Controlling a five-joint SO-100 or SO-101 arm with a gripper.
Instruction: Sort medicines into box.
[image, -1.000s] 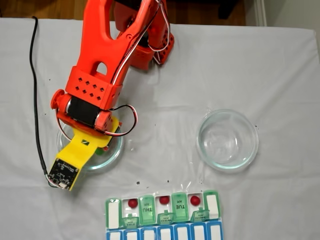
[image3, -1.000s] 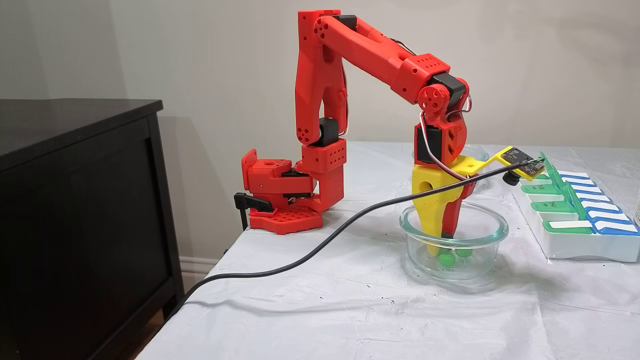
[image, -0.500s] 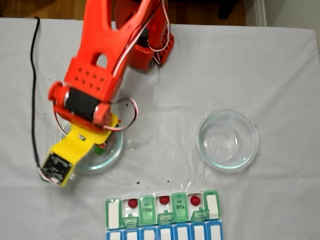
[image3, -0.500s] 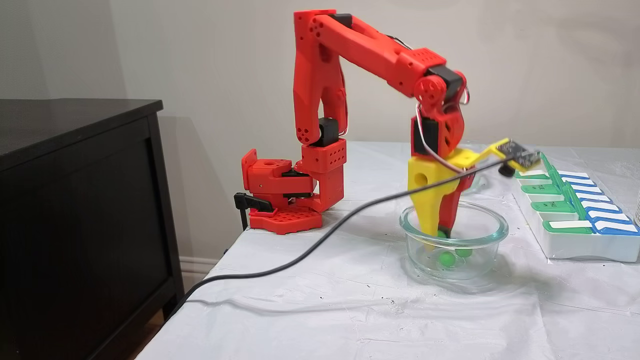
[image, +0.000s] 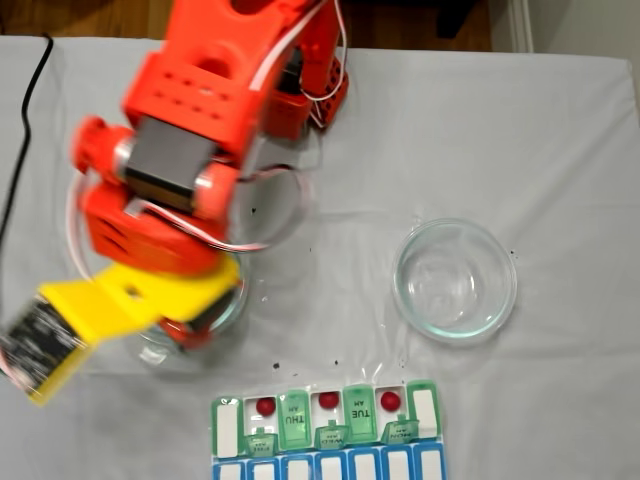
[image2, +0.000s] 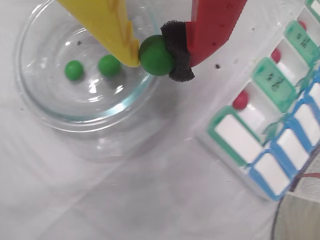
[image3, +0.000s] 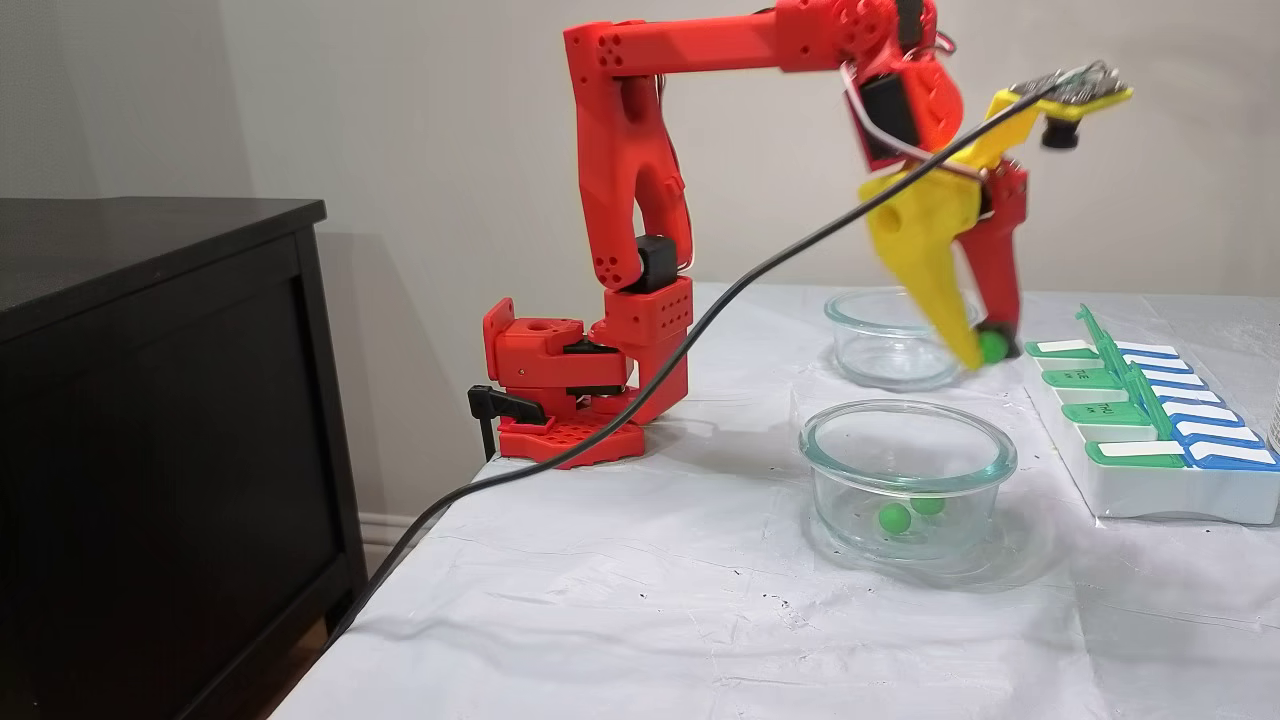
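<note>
Medicines: 3 red balls (image: 265, 405) sit in the box (image: 325, 418) near the tabletop's front edge. 2 green balls (image2: 74, 70) wait in a glass dish (image3: 906, 490). Fingers (image2: 131, 47) pinch 1 green ball (image2: 156, 55), lifted above it.

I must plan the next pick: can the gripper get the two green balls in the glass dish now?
Probably not yet: the gripper is shut on a green ball. Otherwise the way looks free; the two green balls lie uncovered in the open glass dish.
</note>
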